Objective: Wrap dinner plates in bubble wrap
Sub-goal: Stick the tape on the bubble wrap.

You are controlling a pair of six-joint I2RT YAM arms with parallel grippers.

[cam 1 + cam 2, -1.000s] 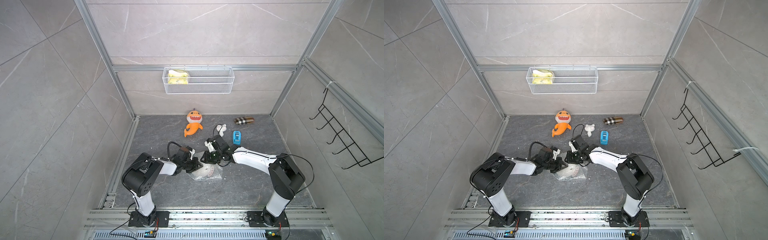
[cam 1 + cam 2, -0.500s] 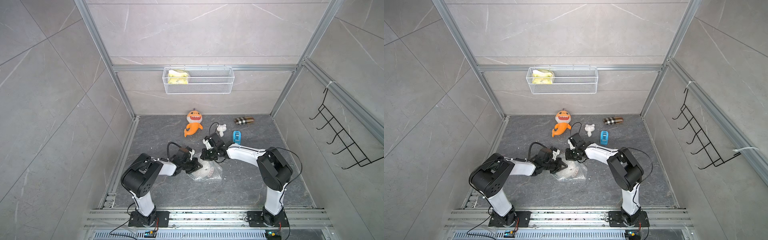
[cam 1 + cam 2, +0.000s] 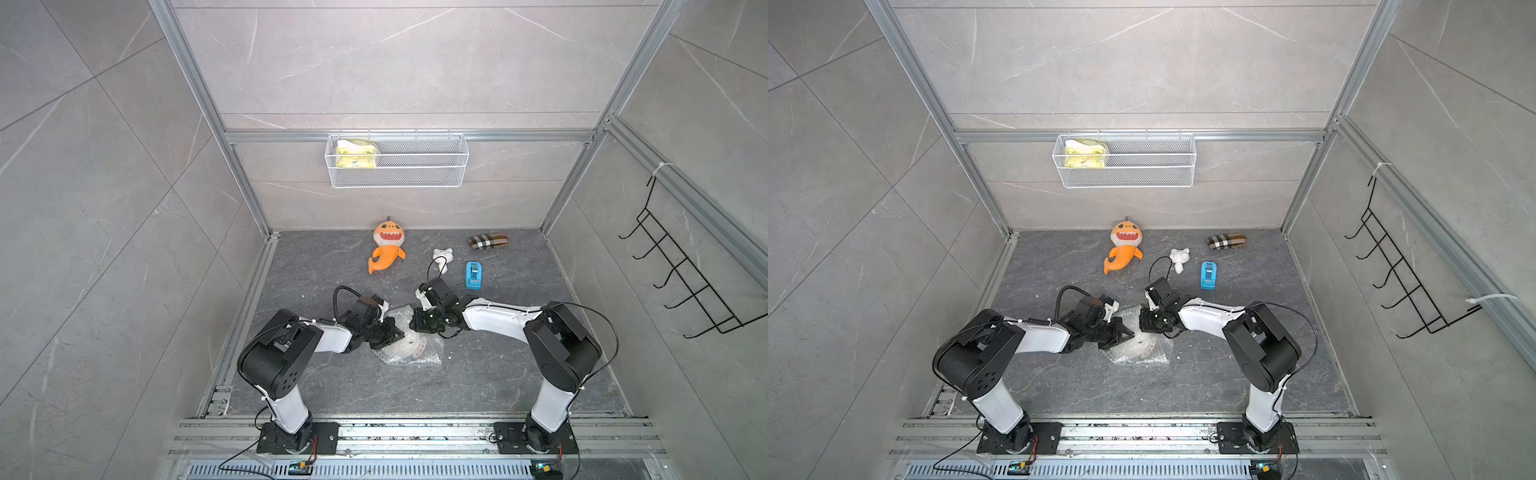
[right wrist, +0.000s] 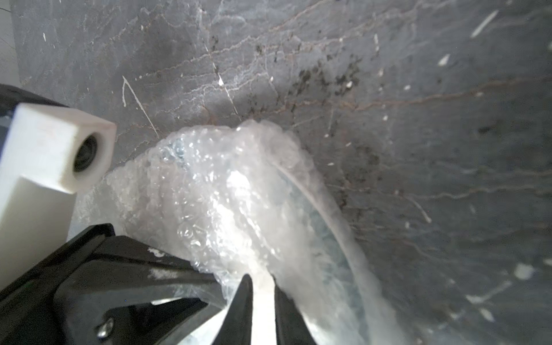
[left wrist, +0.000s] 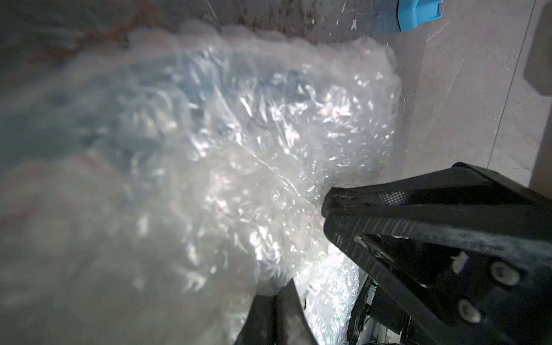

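Note:
The bubble wrap (image 3: pixel 409 348) (image 3: pixel 1138 352) lies bunched on the dark floor between my two arms, covering the dinner plate (image 4: pixel 327 222). The plate's curved rim and dark band show through the plastic in the right wrist view. My left gripper (image 3: pixel 394 333) (image 5: pixel 276 294) is at the wrap's left side, its fingers pressed together on a pinch of plastic. My right gripper (image 3: pixel 417 323) (image 4: pixel 263 298) sits at the wrap's far edge. Its fingers are almost together, with a white fold of bubble wrap (image 5: pixel 245 143) between them.
Behind the arms lie an orange shark plush (image 3: pixel 386 249), a small white figure (image 3: pixel 442 257), a blue tape dispenser (image 3: pixel 473 275) and a plaid case (image 3: pixel 488 241). A wire basket (image 3: pixel 397 160) hangs on the back wall. A black hook rack (image 3: pixel 685 270) is on the right wall.
My right gripper has shifted a little along the wrap's far edge and dropped closer to it, its jaws narrower. The left arm has stayed put.

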